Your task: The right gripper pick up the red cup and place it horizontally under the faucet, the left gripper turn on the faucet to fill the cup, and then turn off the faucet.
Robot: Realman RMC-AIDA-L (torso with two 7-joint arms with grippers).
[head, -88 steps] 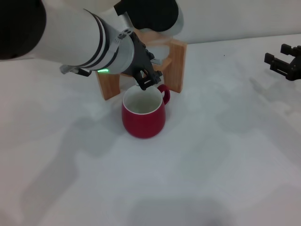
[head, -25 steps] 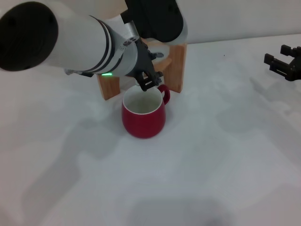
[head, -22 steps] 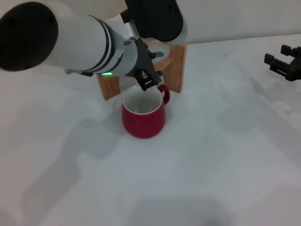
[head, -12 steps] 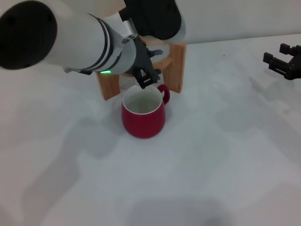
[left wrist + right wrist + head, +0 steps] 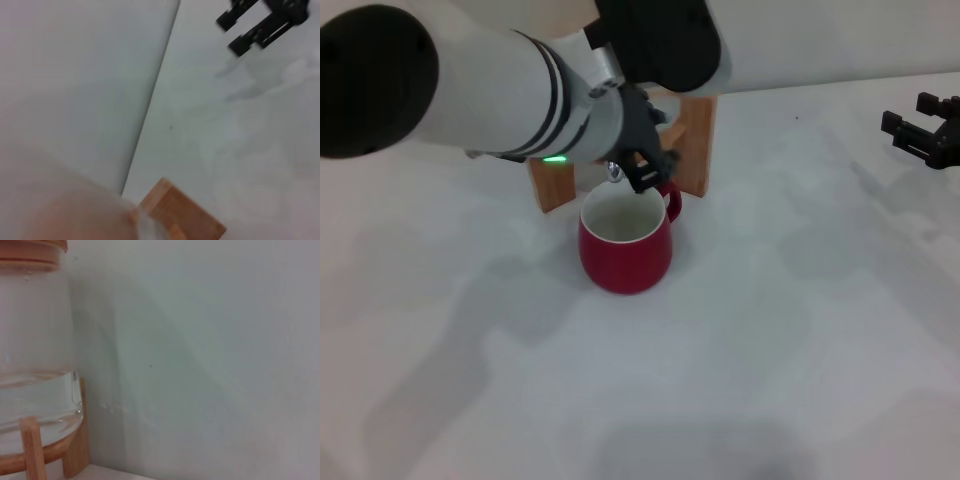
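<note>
Head view. The red cup (image 5: pixel 625 246), a squat rounded mug, glossy dark red outside and matte white inside, stands upright on the white table (image 5: pixel 800 330), its loop handle at about 1 o'clock. At 12 o'clock from the cup is the wooden stand (image 5: pixel 692 145), light-grained with flat square-cut posts. A small shiny piece of the chrome faucet (image 5: pixel 615 172) shows just above the cup's far rim. The left gripper (image 5: pixel 642 165), a black claw on a thick smooth white arm with black bands and a green light, sits at the faucet over the rim; whether its fingers are apart or closed on the faucet cannot be told. The right gripper (image 5: pixel 924 131), black and angular, rests at 3 o'clock, well apart from the cup, fingers spread and holding nothing.

Left wrist view. A corner of the wooden stand (image 5: pixel 182 215) and, farther off, the right gripper (image 5: pixel 260 22) over the table.

Right wrist view. The clear glass dispenser (image 5: pixel 35 365), rounded, sits in the stand before a plain wall.
</note>
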